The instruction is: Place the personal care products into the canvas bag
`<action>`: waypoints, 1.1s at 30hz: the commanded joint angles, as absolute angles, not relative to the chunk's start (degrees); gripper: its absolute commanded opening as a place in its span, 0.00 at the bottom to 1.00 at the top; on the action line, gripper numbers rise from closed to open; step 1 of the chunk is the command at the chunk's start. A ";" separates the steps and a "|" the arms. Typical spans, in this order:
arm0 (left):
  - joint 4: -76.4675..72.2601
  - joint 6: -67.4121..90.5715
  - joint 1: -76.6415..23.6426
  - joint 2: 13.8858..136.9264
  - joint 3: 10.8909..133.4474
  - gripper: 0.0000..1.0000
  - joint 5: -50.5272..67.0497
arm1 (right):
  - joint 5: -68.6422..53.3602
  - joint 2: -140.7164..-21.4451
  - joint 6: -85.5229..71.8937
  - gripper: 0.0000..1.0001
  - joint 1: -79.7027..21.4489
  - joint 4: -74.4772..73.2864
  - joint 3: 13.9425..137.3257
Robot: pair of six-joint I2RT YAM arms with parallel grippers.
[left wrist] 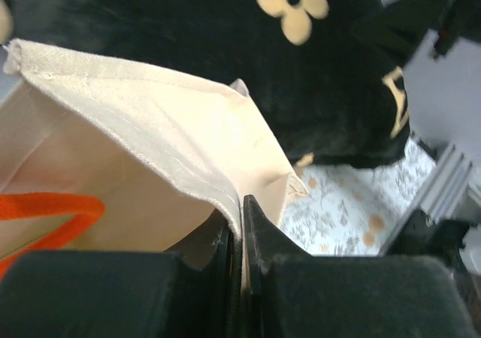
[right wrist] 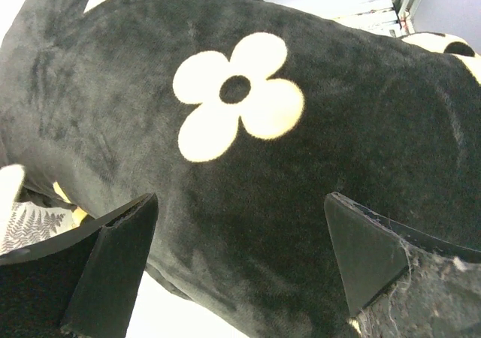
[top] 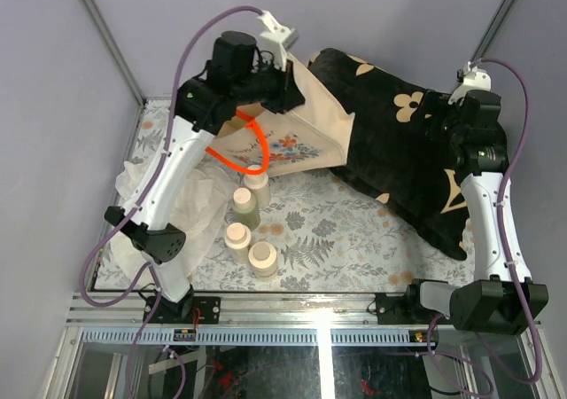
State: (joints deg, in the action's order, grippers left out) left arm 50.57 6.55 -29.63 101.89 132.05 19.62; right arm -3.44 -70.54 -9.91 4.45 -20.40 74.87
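Your left gripper (left wrist: 242, 231) clamps the rim of the bag (left wrist: 150, 128). Your right gripper (right wrist: 240, 267) gapes over the cloth (right wrist: 316, 158) beside the bag. Four bottles (top: 262, 259) stand just outside it.

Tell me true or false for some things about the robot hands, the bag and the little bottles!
1. The left gripper pinches the canvas bag by its rim. True.
2. All four bottles are inside the bag. False: they all sit on the table, outside it.
3. The right gripper is open, facing the black cloth. True.
4. The bag's handles are blue. False: they are bright orange.
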 commanded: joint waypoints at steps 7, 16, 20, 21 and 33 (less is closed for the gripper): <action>48.34 1.80 -43.42 100.38 119.76 0.00 28.07 | -0.20 -66.74 -10.67 0.99 3.80 -20.57 73.40; 48.52 0.09 -48.63 103.69 113.97 0.00 26.60 | -0.18 -71.38 -13.66 0.99 3.78 -24.70 77.84; 48.75 -1.02 -49.47 105.42 113.21 0.22 26.59 | -0.52 -72.04 -13.76 1.00 3.78 -24.11 78.49; 48.84 -1.29 -49.77 105.59 112.96 0.32 26.44 | -0.53 -72.14 -13.66 1.00 3.78 -24.09 78.53; 44.52 -2.86 -50.11 102.14 117.86 1.00 19.04 | -1.77 -71.99 -13.16 1.00 3.78 -21.14 76.82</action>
State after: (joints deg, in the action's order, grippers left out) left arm 50.26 -1.85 -49.89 106.00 114.21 22.87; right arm -0.99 -72.51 -13.10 4.27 -24.43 75.16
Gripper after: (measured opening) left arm 0.991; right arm 0.993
